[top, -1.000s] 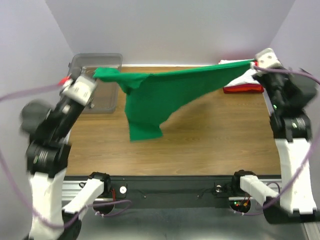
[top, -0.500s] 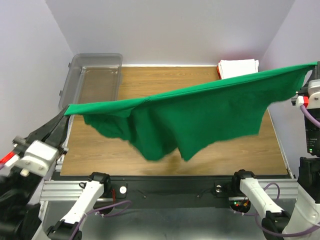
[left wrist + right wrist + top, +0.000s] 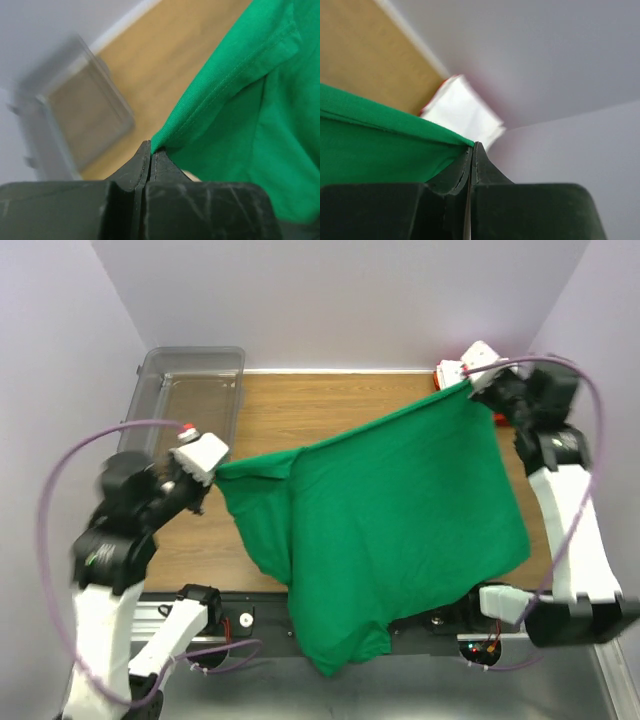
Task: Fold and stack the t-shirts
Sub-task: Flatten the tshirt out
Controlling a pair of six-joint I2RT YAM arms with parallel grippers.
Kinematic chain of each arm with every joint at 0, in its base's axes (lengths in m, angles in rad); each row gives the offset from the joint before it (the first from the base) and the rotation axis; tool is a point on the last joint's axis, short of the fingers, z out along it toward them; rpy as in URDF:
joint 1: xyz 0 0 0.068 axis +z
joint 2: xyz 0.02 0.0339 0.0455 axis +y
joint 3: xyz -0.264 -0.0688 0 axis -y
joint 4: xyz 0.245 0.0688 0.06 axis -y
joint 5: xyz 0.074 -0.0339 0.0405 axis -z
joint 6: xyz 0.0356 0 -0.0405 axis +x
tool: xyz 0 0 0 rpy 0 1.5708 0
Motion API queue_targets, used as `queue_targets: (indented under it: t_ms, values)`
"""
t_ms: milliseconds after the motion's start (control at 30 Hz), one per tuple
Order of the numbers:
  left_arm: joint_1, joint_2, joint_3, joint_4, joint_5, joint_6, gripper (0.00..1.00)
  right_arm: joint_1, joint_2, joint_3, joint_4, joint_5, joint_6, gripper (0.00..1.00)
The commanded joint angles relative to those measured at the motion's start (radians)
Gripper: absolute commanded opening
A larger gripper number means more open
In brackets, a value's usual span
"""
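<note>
Top external view: green t-shirt [image 3: 400,530], unfolded, held off the tabletop [image 3: 330,405] and stretched from the left hand [image 3: 215,468] at 9 o'clock to the right hand [image 3: 468,383] at 1 o'clock, loose cloth sagging past the 6 o'clock edge. Wrist views: each hand pressed together on a hemmed edge of the green cloth, fingertips pinching it. Folded white t-shirt [image 3: 450,370] at the 1 o'clock corner, red t-shirt [image 3: 438,381] edge showing beneath it; clear bin [image 3: 190,380] at 11 o'clock.

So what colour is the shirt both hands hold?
The t-shirt is bright green; top external view shows it best.
</note>
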Motion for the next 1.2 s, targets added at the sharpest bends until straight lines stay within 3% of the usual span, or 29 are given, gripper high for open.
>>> queue_targets:
  t_ms: [0, 100, 233, 467, 667, 900, 1167]
  values:
    - [0.003, 0.08, -0.196, 0.081, -0.032, 0.015, 0.0, -0.001, 0.135, -0.158, 0.041, -0.07, -0.067, 0.01]
    - [0.001, 0.189, -0.304, 0.178, -0.029, -0.008, 0.0, 0.024, 0.245, -0.265, 0.162, -0.067, -0.089, 0.01]
    - [0.0, 0.4, -0.374, 0.345, -0.119, -0.057, 0.0, 0.039, 0.438, -0.272, 0.248, -0.035, -0.083, 0.01]
    - [0.0, 0.791, -0.238, 0.56, -0.188, -0.086, 0.0, 0.041, 0.702, -0.146, 0.334, 0.038, -0.038, 0.01]
    - [0.003, 1.034, -0.073, 0.595, -0.276, -0.114, 0.0, 0.039, 0.839, -0.025, 0.352, 0.068, -0.035, 0.01]
    - [0.003, 1.114, -0.015, 0.604, -0.262, -0.1, 0.0, 0.036, 0.937, 0.061, 0.352, 0.104, -0.04, 0.01]
    - [0.001, 0.973, -0.061, 0.545, -0.209, -0.07, 0.0, 0.02, 0.891, 0.038, 0.352, 0.082, -0.027, 0.01]
